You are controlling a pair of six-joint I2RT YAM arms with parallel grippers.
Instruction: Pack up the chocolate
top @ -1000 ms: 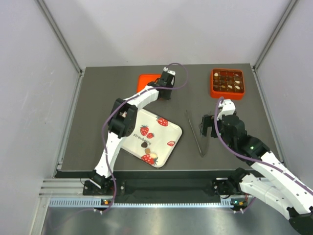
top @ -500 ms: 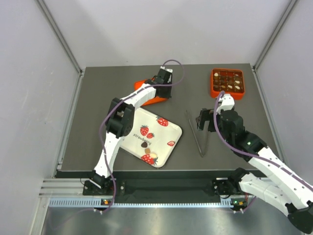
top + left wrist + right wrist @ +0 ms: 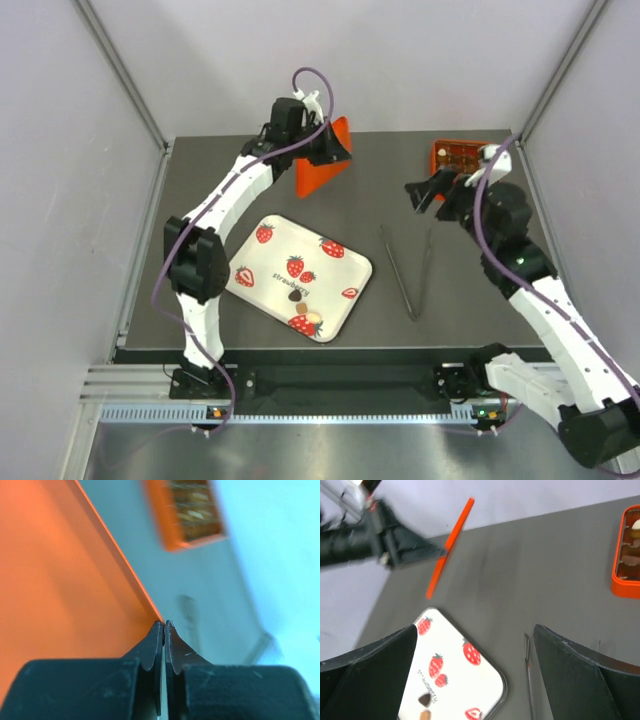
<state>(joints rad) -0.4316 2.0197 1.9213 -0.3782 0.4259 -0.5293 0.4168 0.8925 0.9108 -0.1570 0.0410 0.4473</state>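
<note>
My left fingers are pressed together on the thin edge of the orange lid, which hangs tilted, clear of the bench at the back middle. Below it sits the white tray, and a few pieces of chocolate lie near its near edge, apart from the strawberry prints. The tongs lie loose on the bench, just right of the tray. My right fingers are spread wide with nothing between them, hovering just left of the orange box, whose cells hold more chocolate; I cannot tell whether any cell is free.

I judge the step to be carrying the lid across to close the box. To do it well, I would first pull the right arm off the box, since its wrist overhangs the far corner. The hold is only a pinch on one rim, so I would move slowly, level the lid before lowering it, and line its corners up with the box rim rather than sliding it on. The tray pieces may need packing first.
</note>
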